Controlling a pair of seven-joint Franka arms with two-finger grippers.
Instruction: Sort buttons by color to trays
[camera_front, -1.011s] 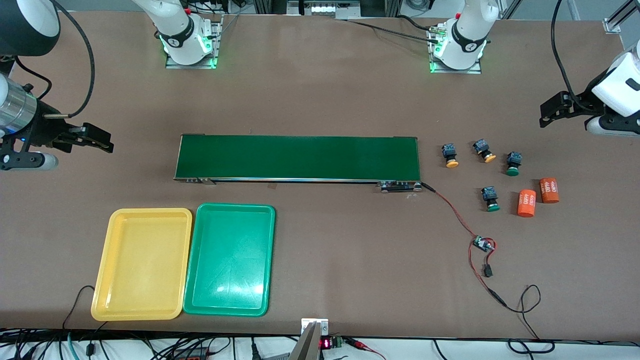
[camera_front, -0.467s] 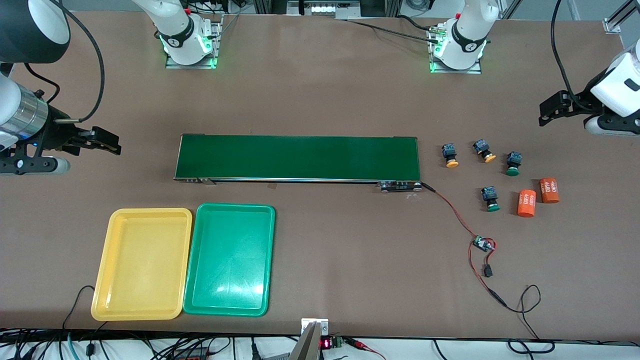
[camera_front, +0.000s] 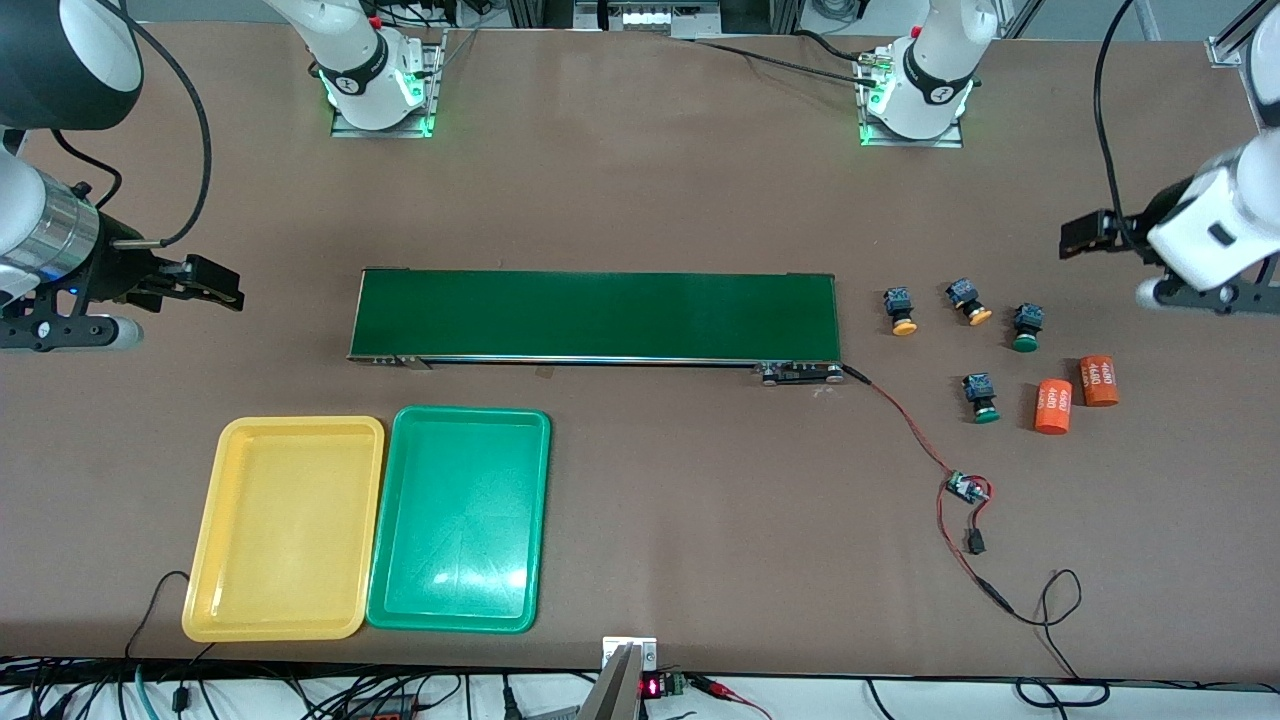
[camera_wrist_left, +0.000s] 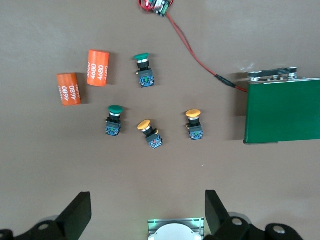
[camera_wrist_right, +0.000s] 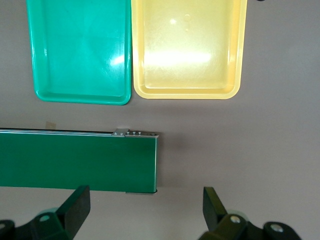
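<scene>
Beside conveyor, buttons (camera_front: 966, 330) caps camera-ward.

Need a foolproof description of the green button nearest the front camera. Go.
Start at the conveyor belt and go to its left-arm end, where four buttons lie. The green button lies alone, nearest the front camera, beside an orange cylinder. The other green button lies in the row of three, farther from the camera.

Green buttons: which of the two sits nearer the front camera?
The green button beside the orange cylinder. The other green button lies farther back, in the row with the two yellow buttons.
</scene>
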